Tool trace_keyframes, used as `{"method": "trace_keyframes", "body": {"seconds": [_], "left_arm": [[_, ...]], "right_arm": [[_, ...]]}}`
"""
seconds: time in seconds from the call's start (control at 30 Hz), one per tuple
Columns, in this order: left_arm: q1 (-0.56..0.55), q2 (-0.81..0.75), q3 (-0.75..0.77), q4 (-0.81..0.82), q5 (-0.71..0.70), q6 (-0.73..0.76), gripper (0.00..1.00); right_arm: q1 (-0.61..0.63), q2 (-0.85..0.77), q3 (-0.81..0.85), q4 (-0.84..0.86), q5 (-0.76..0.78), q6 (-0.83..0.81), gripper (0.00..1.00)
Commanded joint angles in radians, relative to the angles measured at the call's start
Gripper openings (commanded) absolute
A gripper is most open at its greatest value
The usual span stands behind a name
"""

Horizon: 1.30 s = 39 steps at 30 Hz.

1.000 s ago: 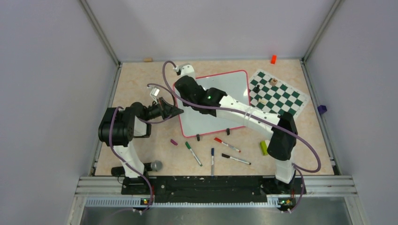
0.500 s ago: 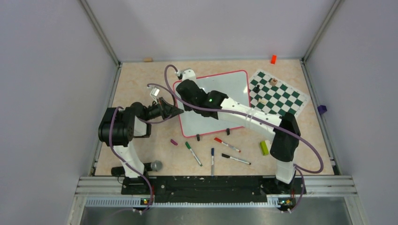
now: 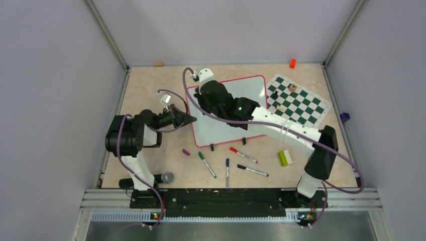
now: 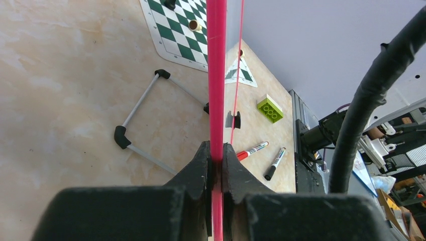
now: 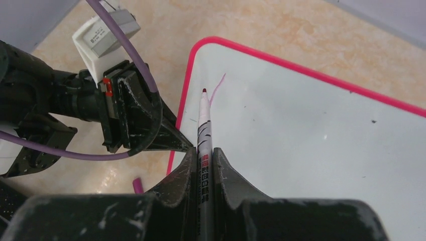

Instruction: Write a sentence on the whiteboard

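Left of the desk's (image 3: 150, 90) middle, our left gripper (image 4: 216, 150) pinched the whiteboard (image 5: 301, 130) by its rim, and our right gripper (image 5: 203, 158) clamped the marker (image 5: 203, 120). The sentence (image 5: 219, 83) was one stroke (barely begun); next, we judged, gentle tip contact.

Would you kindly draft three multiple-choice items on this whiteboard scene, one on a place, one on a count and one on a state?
1. In the top view, where does the chess mat lie relative to the whiteboard?
A) to its left
B) beneath it
C) to its right

2. How many loose markers lie on the table below the whiteboard in the top view?
A) two
B) four
C) six

3. What is the left gripper doing?
A) clamping the whiteboard
B) hanging open over the table
C) holding a marker

Answers:
1 C, the chequered mat lies beside the board's right edge.
2 B, four pens can be counted there.
3 A, the left wrist view shows its jaws closed on the board's red-pink edge.
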<state>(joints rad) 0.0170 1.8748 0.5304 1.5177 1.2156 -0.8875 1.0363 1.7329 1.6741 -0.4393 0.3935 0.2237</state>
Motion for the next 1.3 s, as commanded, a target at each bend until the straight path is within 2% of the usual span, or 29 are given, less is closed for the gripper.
{"method": "trace_keyframes", "body": {"seconds": [0.0,0.17,0.63,1.27], "left_arm": [[-0.009,0.004,0.014,0.102,0.015,0.025,0.0],[-0.011,0.005,0.012,0.102,0.019,0.027,0.0],[-0.012,0.006,0.009,0.102,0.017,0.035,0.0],[-0.012,0.003,0.006,0.102,0.017,0.038,0.0]], "right_arm": [[-0.018,-0.069,-0.016,0.095,0.006,-0.114,0.0],[-0.024,-0.059,-0.015,0.091,-0.038,-0.124,0.0],[-0.023,0.025,0.015,0.087,0.033,-0.155,0.0],[-0.042,0.092,0.068,0.086,0.05,-0.158,0.0]]}}
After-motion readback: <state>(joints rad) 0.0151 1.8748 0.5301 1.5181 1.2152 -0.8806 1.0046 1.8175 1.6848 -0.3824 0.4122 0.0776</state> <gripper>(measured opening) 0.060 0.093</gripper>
